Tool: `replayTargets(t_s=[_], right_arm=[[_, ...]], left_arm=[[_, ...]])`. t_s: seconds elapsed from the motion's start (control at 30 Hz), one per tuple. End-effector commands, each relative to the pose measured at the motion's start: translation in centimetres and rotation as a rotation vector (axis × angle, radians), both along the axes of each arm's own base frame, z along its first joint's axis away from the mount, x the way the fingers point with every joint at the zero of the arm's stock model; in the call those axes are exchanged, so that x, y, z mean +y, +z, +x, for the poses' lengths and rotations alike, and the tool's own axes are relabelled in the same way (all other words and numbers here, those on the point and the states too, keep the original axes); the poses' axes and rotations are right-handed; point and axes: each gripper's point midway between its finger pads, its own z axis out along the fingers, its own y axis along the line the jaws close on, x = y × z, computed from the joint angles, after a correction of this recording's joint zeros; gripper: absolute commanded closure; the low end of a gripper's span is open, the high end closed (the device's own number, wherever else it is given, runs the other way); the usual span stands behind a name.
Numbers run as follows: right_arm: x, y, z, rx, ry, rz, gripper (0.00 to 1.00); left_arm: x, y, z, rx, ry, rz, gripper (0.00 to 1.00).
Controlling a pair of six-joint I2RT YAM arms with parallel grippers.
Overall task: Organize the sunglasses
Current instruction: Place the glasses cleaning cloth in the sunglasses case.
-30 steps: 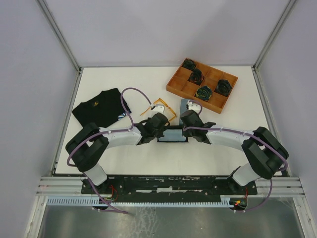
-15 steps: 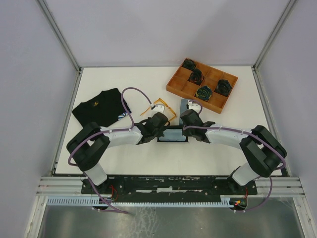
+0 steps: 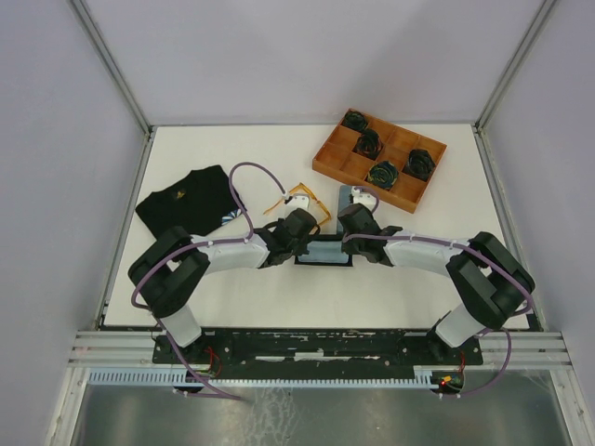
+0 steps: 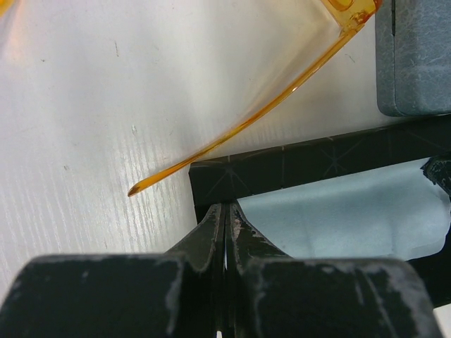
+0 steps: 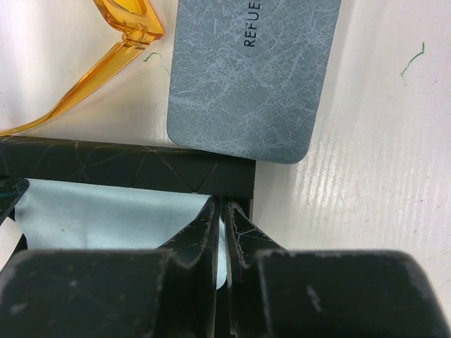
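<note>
The left gripper (image 4: 225, 211), pinched shut, sits at the left edge of the light blue cloth (image 4: 338, 211) in the black case (image 4: 296, 165). The right gripper (image 5: 222, 211) nips the cloth's right edge. The orange-yellow sunglasses (image 5: 130, 24) lie unfolded just far of that case and are not yet cased, so most of the task seems left. One temple runs roughly left-right, tip leftward.

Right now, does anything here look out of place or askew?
The orange sunglasses lie unfolded and skewed on the table, one temple angled toward the black case holding the light blue cloth, beside the grey case. Nothing looks spilled or broken.
</note>
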Motion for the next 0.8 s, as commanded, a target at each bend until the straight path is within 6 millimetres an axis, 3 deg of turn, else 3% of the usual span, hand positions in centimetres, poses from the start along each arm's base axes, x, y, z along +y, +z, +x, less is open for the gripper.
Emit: replayTargets(t_s=[0.0, 0.23, 0.6, 0.77], right_arm=[[0.7, 1.5, 1.4, -0.047, -0.004, 0.025, 0.82], [0.7, 2.2, 1.2, -0.054, -0.006, 0.044, 0.64], [0.3, 5.4, 0.4, -0.092, -0.002, 0.096, 0.58], [0.3, 6.6, -0.4, -0.105, 0.009, 0.138, 0.56]], left_arm=[[-0.5, 1.3, 1.2, -0.043, -0.014, 0.008, 0.95], [-0.2, 1.5, 1.0, -0.041, -0.017, 0.010, 0.81], [0.3, 3.2, 0.3, -0.042, -0.006, -0.012, 0.55], [0.3, 3.9, -0.1, -0.037, -0.017, -0.036, 0.52]])
